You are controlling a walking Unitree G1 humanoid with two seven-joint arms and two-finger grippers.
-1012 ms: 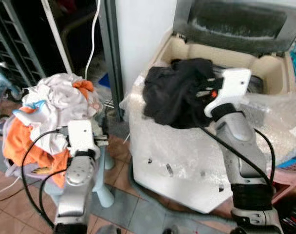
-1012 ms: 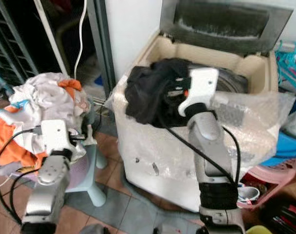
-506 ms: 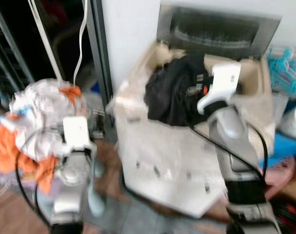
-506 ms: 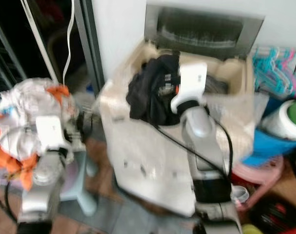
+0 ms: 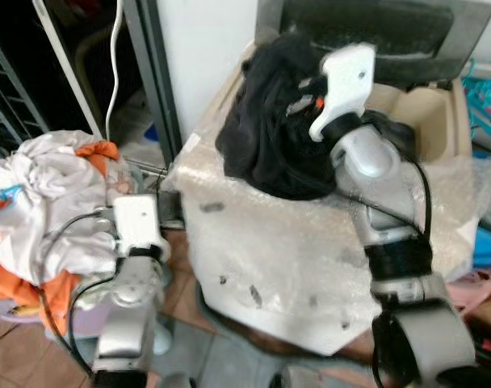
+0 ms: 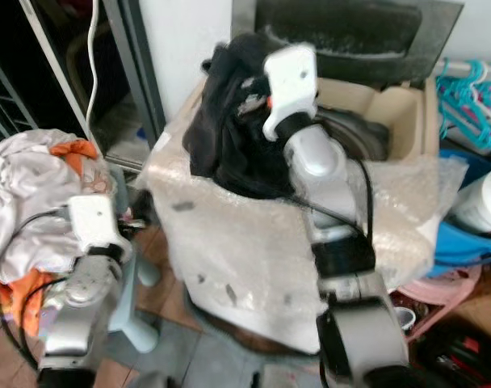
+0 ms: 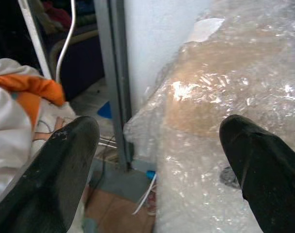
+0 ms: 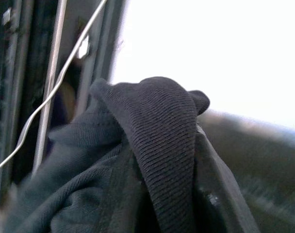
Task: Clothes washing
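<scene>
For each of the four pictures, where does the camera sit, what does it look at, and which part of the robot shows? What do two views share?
Left eye: head, looking down at the washing machine and laundry pile; both arms show.
Right eye: same head, same scene.
Left wrist: along the open left gripper toward the bubble-wrapped machine.
Right wrist: along the right gripper, shut on the black garment.
Shared: the garment in eye and right wrist views.

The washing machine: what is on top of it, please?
A black garment, held up by the right gripper, hangs over the washing machine. The garment covers only part of the drum's inside.
</scene>
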